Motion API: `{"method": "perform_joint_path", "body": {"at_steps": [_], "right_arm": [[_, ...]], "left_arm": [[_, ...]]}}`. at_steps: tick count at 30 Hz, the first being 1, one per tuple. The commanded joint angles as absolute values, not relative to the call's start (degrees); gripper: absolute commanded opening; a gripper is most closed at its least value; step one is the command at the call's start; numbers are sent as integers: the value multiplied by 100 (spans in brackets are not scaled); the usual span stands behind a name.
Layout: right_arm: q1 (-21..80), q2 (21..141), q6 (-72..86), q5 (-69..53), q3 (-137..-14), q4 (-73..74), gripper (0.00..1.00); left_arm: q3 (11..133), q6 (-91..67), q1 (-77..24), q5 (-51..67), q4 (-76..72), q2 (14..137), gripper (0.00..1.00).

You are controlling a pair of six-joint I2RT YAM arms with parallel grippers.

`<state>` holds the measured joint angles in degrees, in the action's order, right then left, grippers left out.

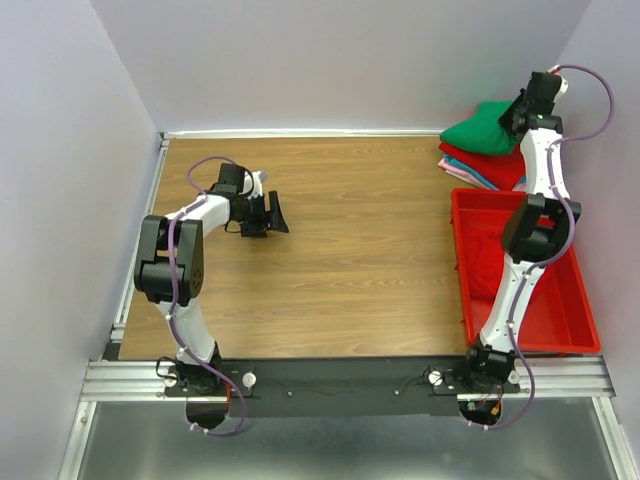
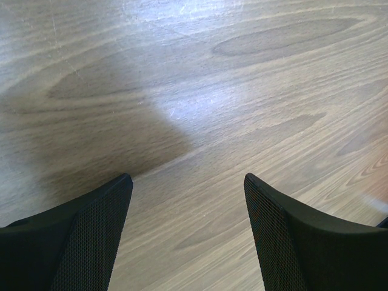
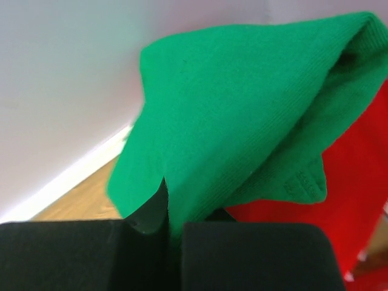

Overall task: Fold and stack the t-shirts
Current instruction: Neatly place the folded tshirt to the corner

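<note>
At the far right corner of the bench (image 1: 360, 220), the green t-shirt (image 1: 480, 128) sits on top of the stack (image 1: 488, 172) of red, pink & blue ones. Your right pincer (image 3: 173, 233) is clenched on the green fabric, a fold nipped btw the jaws. From that pincer the shirt's bulk lies ahead & toward the bench's left; it's bunched, so long axis can't be told. Left pincer (image 1: 272, 214) is released over bare wood nr the left edge, well apart from the pile. Right arm is nearer, so the next move prob. falls to it.
</note>
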<state>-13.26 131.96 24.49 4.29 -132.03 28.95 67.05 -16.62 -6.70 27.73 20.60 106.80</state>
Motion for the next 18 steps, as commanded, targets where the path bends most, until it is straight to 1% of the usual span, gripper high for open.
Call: {"method": "perform_joint_path", "body": {"at_steps": [1,2,3,5,6,7,9,11,15,18], "right_arm": [[-1371,12657,2101,1517,-12850,2707,3],[-1371,12621,2057,1677,-12789,2716,6],[-1371,12543,2013,1853,-12710,2733,20],[-1371,12481,1951,2415,-12499,2803,55],[-1371,12385,1942,2608,-12428,2856,77],[-1371,12323,1942,2915,-12228,2874,84],[-1371,12191,1907,3102,-12059,2874,96],[-1371,12024,1837,3339,-11840,2883,100],[-1371,11602,1767,3533,-11340,2883,100],[-1362,11154,1723,3358,-10901,2883,100]], "left_arm": [[6381,-1679,-633,2338,2716,10749,84],[6372,-1687,-633,2329,2716,10740,84],[6381,-1705,-633,2338,2716,10732,84],[6398,-1705,-633,2347,2716,10679,84],[6407,-1705,-633,2338,2725,10653,84],[6442,-1714,-642,2320,2725,10583,84],[6469,-1714,-633,2294,2699,10495,84],[6495,-1723,-633,2224,2663,10328,84],[6495,-1767,-633,2118,2549,10029,84],[6434,-1828,-642,2022,2453,9748,84]]}}
